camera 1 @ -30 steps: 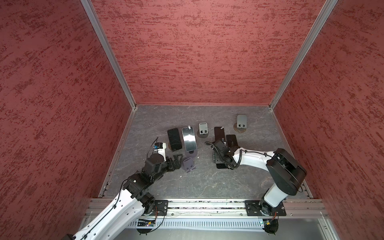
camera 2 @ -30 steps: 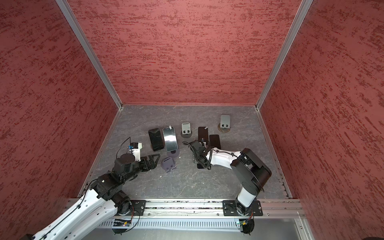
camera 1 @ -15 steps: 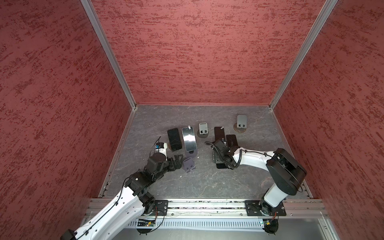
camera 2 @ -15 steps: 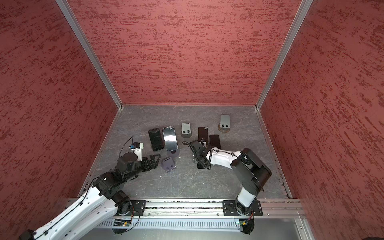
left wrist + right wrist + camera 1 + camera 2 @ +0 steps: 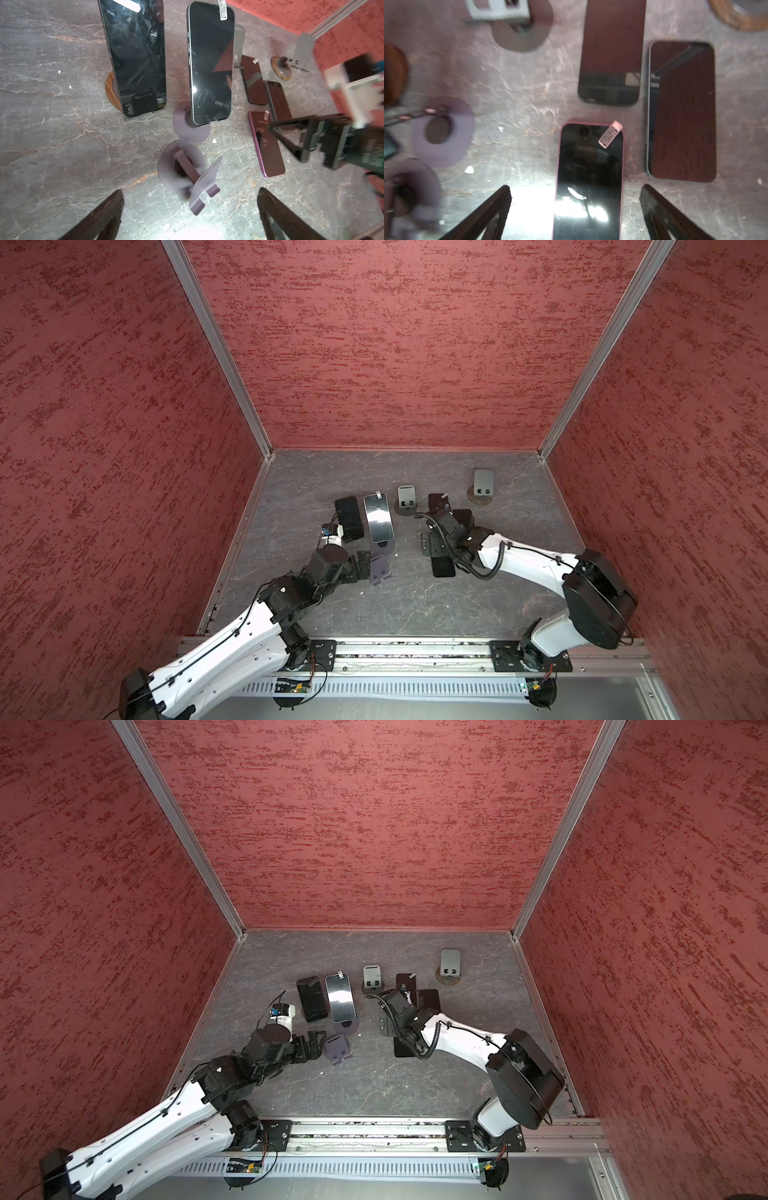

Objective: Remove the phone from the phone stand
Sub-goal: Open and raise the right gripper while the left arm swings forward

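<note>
In both top views, the left end effector [image 5: 365, 566] sits with its jaws apart at the near left of the surface [image 5: 415, 605], facing an empty purple stand [image 5: 380, 568]. Just beyond it, toward the far wall, a black phone [image 5: 349, 518] and a shiny phone [image 5: 378, 517] lean side by side on stands [image 5: 385, 546]. Their long axes run near to far. The right end effector [image 5: 390, 1027] hovers to their right, jaws wide, over a pink phone [image 5: 404, 1048] lying flat.

In the left wrist view, the black phone [image 5: 137, 58] and shiny phone [image 5: 211, 66] rise straight ahead, past the empty stand, in line with the gap between the spread fingers [image 5: 104, 216]. This arm looks the nearer one for the next lift.

In the right wrist view, the pink phone [image 5: 589, 180] lies loose between the open fingers [image 5: 670, 216], touching neither. Two dark phones [image 5: 683, 112] lie flat beyond it.
</note>
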Action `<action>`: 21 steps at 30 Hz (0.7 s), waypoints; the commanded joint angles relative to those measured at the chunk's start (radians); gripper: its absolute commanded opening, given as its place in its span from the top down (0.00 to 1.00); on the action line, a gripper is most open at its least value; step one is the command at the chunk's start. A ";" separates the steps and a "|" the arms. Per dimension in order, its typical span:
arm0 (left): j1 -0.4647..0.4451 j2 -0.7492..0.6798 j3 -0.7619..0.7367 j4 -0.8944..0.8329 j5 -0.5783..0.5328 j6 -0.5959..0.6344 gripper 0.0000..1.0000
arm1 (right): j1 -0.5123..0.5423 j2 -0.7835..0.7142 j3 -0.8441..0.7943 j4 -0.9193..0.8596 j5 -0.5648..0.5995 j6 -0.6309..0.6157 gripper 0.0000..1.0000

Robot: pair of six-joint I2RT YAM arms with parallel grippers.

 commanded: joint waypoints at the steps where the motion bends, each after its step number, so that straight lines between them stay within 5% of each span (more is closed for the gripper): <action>1: -0.026 0.036 0.037 -0.030 -0.074 -0.038 0.00 | -0.007 -0.027 0.019 0.036 0.041 -0.014 0.01; 21: -0.206 0.473 0.270 -0.205 -0.278 -0.368 0.00 | -0.065 -0.006 -0.028 0.110 0.160 -0.079 0.01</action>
